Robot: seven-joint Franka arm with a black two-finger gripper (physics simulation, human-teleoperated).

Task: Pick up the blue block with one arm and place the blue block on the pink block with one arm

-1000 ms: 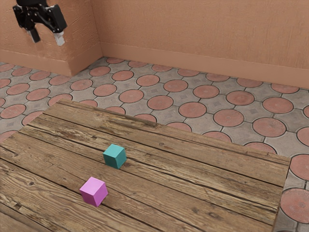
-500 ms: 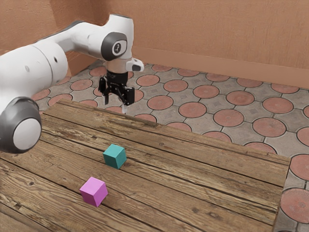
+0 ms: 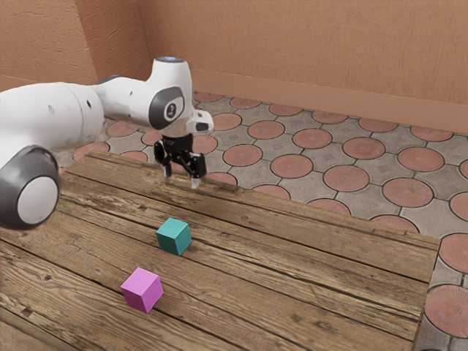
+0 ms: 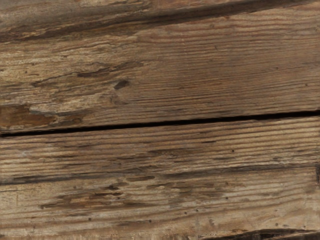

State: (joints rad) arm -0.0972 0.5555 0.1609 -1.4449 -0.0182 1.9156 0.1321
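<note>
While the tool (image 3: 181,174) hangs open and empty, the exterior view shows the blue block (image 3: 173,236) and pink block (image 3: 142,289) at lower left; the wrist view shows surface (image 4: 160,165) planks.

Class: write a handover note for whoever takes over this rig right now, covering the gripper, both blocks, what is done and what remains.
Gripper open and empty, hovering over the far edge of the table, beyond the blue block.
Blue block sits on the table; pink block lies apart from it, nearer the camera.
Done: nothing grasped yet.
Left: grasp the blue block, lift it, set it on the pink block.
</note>
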